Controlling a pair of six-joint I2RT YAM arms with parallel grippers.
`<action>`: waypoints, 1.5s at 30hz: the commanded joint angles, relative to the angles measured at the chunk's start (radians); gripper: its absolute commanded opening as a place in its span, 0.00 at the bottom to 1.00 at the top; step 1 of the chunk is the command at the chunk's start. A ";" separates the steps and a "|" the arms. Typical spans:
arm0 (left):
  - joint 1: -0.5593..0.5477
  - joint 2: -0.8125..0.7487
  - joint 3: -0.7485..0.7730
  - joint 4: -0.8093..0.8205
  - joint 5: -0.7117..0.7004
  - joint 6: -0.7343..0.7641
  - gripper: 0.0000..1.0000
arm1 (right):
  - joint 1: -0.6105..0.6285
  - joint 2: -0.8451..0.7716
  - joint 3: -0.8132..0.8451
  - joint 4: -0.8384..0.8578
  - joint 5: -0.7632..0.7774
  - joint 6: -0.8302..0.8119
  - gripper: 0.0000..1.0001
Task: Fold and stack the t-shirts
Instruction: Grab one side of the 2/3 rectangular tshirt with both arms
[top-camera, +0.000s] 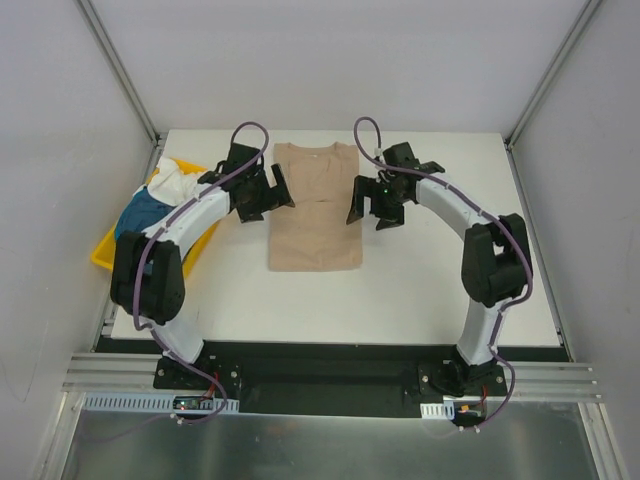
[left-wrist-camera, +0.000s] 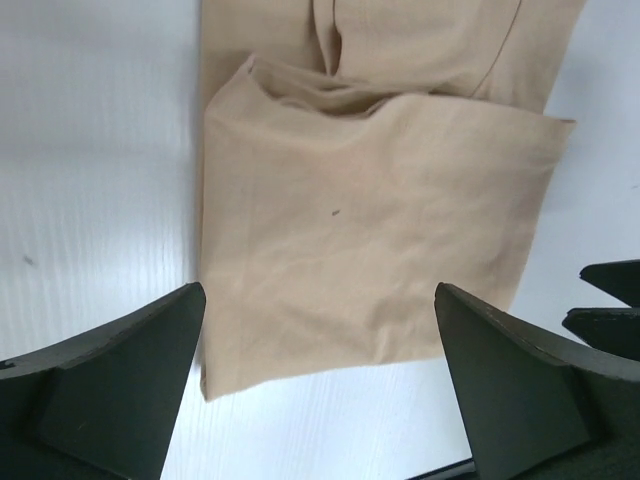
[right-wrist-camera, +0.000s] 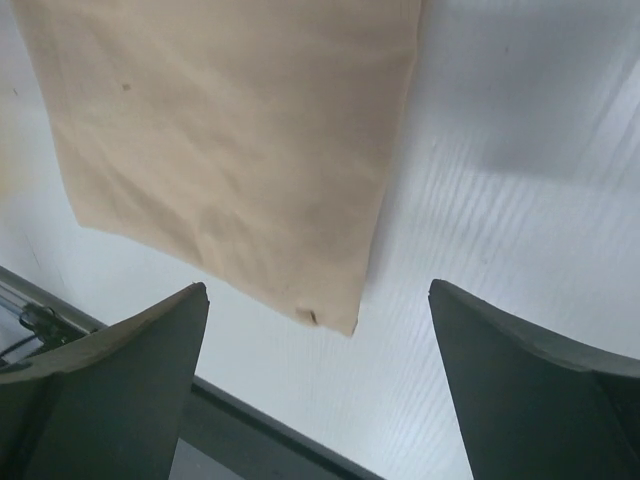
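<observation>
A tan-beige t-shirt (top-camera: 314, 210) lies flat in the middle of the white table (top-camera: 420, 290), sleeves folded in so it forms a long rectangle, collar at the far end. My left gripper (top-camera: 279, 187) hovers at its left edge and my right gripper (top-camera: 358, 201) at its right edge, both open and holding nothing. In the left wrist view the folded cloth (left-wrist-camera: 370, 230) lies under the wide jaws of my left gripper (left-wrist-camera: 320, 292). In the right wrist view the shirt's near corner (right-wrist-camera: 230, 140) sits just ahead of my right gripper (right-wrist-camera: 318, 288). A teal-blue t-shirt (top-camera: 140, 212) and a white t-shirt (top-camera: 180, 180) lie bunched at the left.
A shallow yellow tray (top-camera: 105, 255) holds the bunched shirts and overhangs the table's left edge. White walls and metal posts enclose the table. A dark rail (right-wrist-camera: 260, 420) runs along the near edge by the arm bases.
</observation>
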 joint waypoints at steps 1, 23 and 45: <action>-0.001 -0.166 -0.147 0.001 0.018 -0.047 0.99 | 0.040 -0.166 -0.103 -0.011 0.059 -0.037 0.96; -0.027 -0.375 -0.583 0.065 0.021 -0.151 0.74 | 0.045 -0.221 -0.425 0.132 -0.039 0.163 0.77; -0.014 -0.135 -0.483 0.137 0.021 -0.142 0.34 | 0.045 -0.035 -0.328 0.193 -0.149 0.196 0.41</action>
